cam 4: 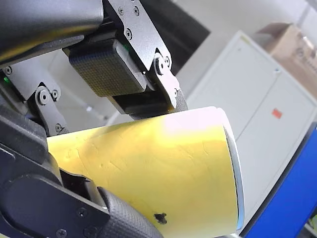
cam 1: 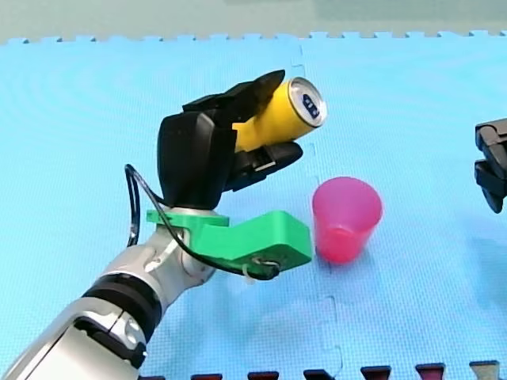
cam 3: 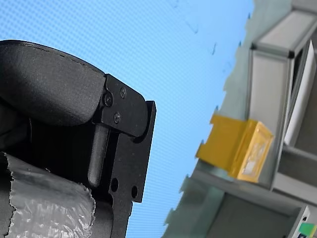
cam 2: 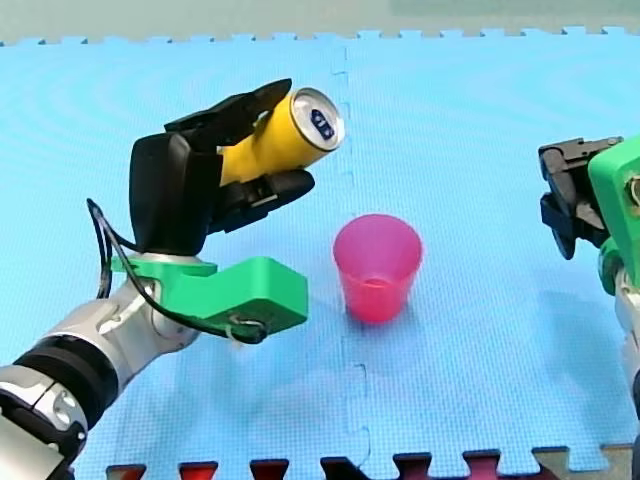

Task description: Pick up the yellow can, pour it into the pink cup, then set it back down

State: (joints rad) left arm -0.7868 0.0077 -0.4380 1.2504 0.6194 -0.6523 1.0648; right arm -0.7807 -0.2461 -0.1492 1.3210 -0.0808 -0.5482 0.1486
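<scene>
My left hand point(cam 1: 252, 127) is shut on the yellow can point(cam 1: 279, 115), held in the air well above the blue mat. The can is tilted almost onto its side, its silver top point(cam 2: 318, 118) pointing right and away, up and to the left of the pink cup point(cam 1: 345, 218). That cup stands upright on the mat, apart from the hand. In the second wrist view the yellow can point(cam 4: 163, 178) fills the space between black fingers point(cam 4: 106, 67). My right hand point(cam 2: 570, 195) hovers at the right edge, away from cup and can.
The blue foam mat point(cam 1: 412, 103) covers the whole work surface, with a seam running down its middle. Black and red tiles line the near edge point(cam 2: 400, 468). A green wrist mount point(cam 1: 265, 237) juts out below my left hand, close to the cup's left side.
</scene>
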